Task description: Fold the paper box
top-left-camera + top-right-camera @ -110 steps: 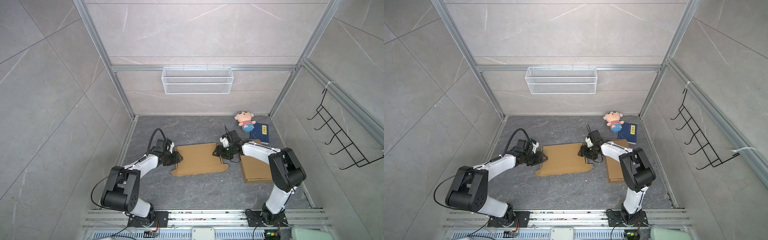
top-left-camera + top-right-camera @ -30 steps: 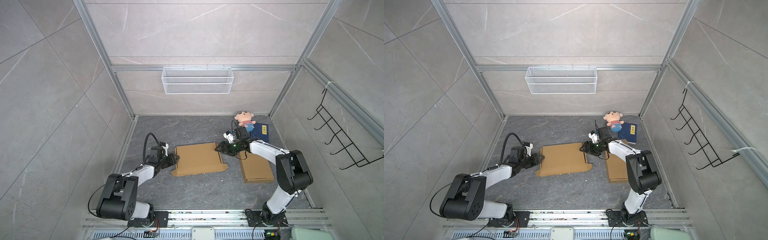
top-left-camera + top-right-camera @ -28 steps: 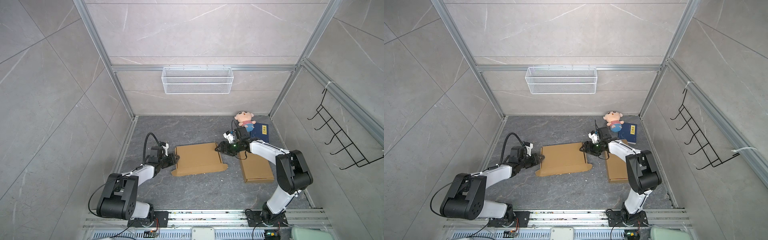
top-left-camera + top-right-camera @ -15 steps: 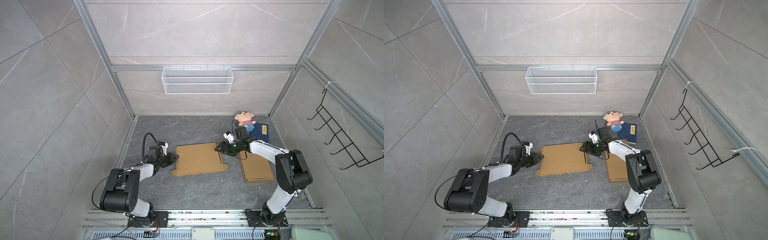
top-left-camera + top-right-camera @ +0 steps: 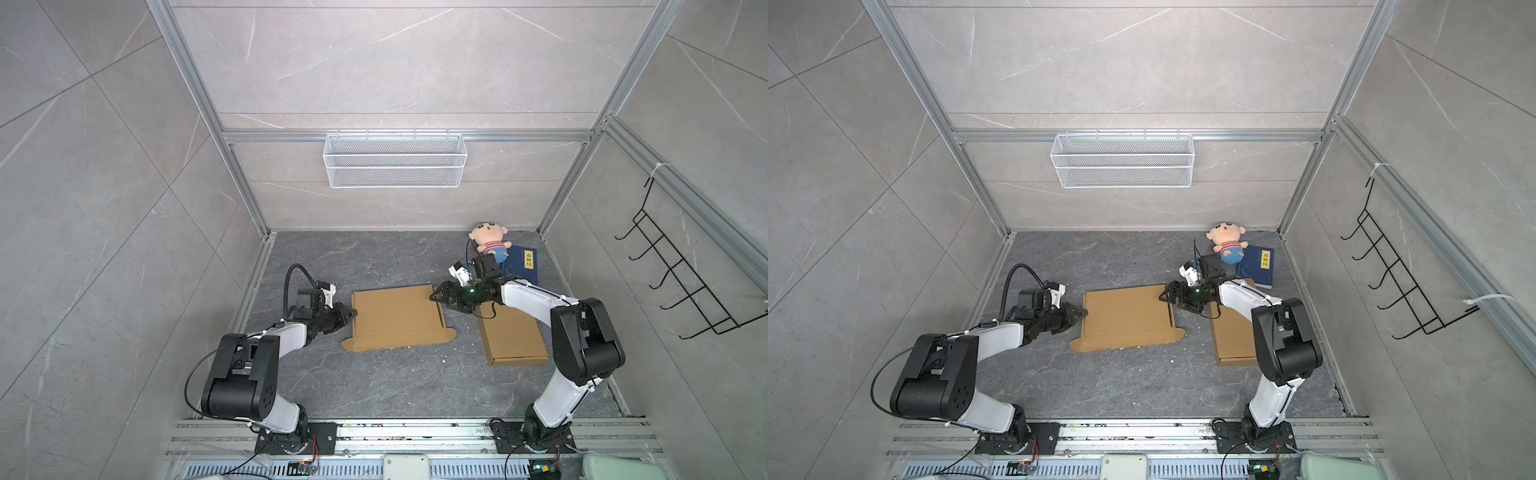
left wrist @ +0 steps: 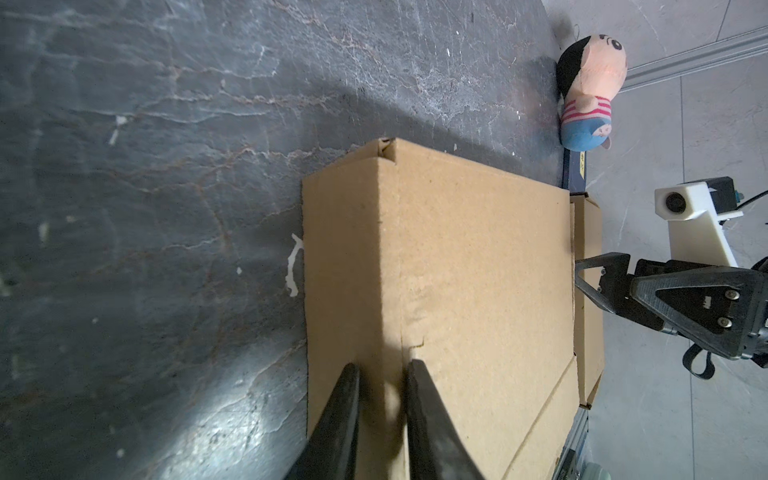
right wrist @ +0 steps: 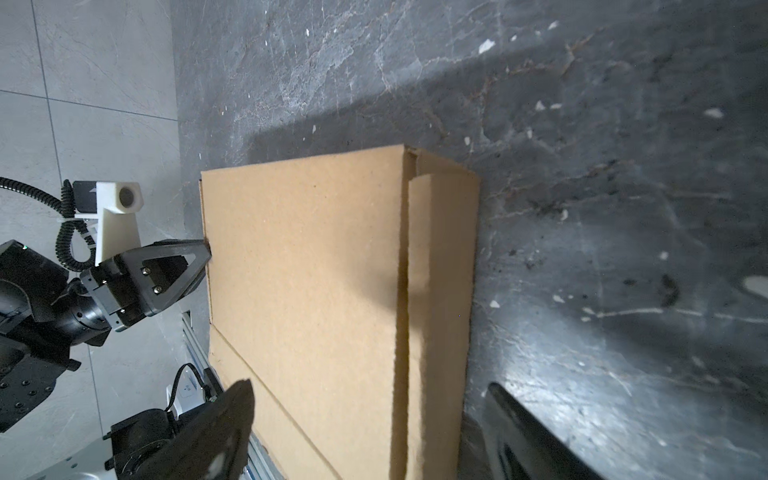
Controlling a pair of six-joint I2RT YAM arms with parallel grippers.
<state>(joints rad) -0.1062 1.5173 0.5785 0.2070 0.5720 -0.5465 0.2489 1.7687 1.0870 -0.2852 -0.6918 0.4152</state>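
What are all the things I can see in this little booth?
flat cardboard box: one, brown, middle of the floor, lying mostly flat
second cardboard box: one, brown, to the right of the first, partly under the right arm
plush doll: one, pink face, striped top, blue bottom, back right corner
book: one, dark blue, beside the doll
wire basket: one, white, on the back wall
hook rack: one, black, on the right wall
floor: dark grey stone
arms: two, white and black, left and right
left gripper: black, jaws narrow, at the flat box's left edge
right gripper: black, jaws wide open, at its right edge
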